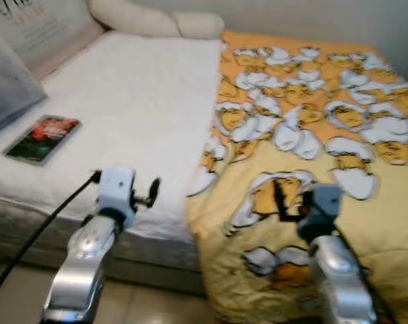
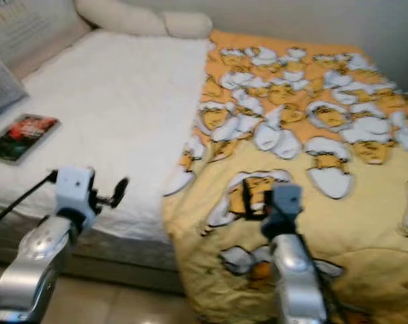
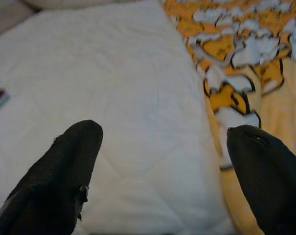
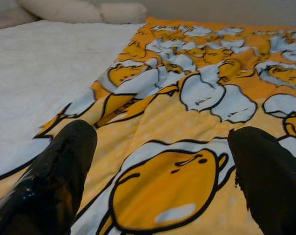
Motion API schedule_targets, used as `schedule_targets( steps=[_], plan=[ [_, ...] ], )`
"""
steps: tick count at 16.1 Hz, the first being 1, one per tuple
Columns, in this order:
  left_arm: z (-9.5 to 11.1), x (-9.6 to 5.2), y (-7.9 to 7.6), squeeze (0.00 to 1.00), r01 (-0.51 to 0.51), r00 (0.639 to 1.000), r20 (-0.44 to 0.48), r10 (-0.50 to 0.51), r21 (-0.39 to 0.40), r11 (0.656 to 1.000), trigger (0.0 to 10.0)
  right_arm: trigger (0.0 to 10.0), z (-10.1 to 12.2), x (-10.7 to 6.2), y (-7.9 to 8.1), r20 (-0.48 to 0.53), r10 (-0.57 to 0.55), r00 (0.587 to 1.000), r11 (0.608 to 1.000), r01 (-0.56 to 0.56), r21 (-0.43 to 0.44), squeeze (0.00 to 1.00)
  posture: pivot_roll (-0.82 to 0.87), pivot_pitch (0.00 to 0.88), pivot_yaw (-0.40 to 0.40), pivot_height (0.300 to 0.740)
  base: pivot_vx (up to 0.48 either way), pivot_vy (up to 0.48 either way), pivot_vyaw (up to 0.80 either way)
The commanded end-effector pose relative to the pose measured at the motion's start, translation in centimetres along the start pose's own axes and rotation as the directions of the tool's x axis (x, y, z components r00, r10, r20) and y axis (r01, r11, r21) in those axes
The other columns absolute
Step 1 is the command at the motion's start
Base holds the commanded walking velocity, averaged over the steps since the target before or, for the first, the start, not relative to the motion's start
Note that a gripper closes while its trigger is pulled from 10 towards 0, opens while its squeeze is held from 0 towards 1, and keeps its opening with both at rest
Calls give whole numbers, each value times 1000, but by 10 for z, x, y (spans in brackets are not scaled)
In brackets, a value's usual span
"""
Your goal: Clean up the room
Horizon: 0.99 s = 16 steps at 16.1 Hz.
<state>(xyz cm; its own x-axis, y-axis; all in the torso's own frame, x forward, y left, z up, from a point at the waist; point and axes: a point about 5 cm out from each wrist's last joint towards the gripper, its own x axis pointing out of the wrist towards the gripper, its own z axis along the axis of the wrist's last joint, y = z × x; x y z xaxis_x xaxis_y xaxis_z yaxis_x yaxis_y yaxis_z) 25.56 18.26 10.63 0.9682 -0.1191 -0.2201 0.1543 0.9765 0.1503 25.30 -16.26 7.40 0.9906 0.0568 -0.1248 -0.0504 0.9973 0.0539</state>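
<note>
Both arms are held out over the white quilted bed (image 1: pixel 136 101): the left hand (image 3: pixel 162 171) spread near its front edge, the right hand (image 4: pixel 162 176) spread above the yellow cartoon-printed blanket (image 1: pixel 338 175).

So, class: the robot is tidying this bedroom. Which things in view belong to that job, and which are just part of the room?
Belong to the job:
- yellow blanket, spread over one half of the bed
- book lying on the white mattress
- left gripper, open
- right gripper, open

Just there:
- cream pillow by the wall
- grey cushion
</note>
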Motion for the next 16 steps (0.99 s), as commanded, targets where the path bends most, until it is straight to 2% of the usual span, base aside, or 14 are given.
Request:
schedule_targets(
  steps=[1,6,11,12,13,16],
  plan=[
    [4,2,1,0,-13,1000,14,13,6,1000,10000,10000,4,3,-4,2,-12,1000,1000,12,-23,1000,-8,0,-2,740,0,-480,0],
    [6,7,-3,0,-6,1000,21,6,13,1000,10000,10000,0,4,3,-21,-15,1000,999,14,-34,1000,-17,0,-1,740,0,-480,0],
    [8,9,-2,0,-1,1000,23,1,33,999,10000,10000,-2,6,1,-34,-41,999,999,40,-29,1000,-14,0,6,740,0,-472,0],
    [8,9,-2,0,-2,1000,23,1,33,999,10000,10000,-2,6,1,-34,-42,999,999,41,-29,718,-15,0,6,740,0,-465,-556],
    [8,9,-2,0,-1,1000,24,1,32,999,10000,10000,-3,6,1,-34,-46,998,999,45,-25,0,-18,0,6,740,0,-461,-800],
    [10,12,-3,0,-4,1000,30,4,28,1000,10000,10000,-4,8,-1,-34,-59,998,998,58,-16,0,-23,0,5,740,0,-446,-800]
  ],
)
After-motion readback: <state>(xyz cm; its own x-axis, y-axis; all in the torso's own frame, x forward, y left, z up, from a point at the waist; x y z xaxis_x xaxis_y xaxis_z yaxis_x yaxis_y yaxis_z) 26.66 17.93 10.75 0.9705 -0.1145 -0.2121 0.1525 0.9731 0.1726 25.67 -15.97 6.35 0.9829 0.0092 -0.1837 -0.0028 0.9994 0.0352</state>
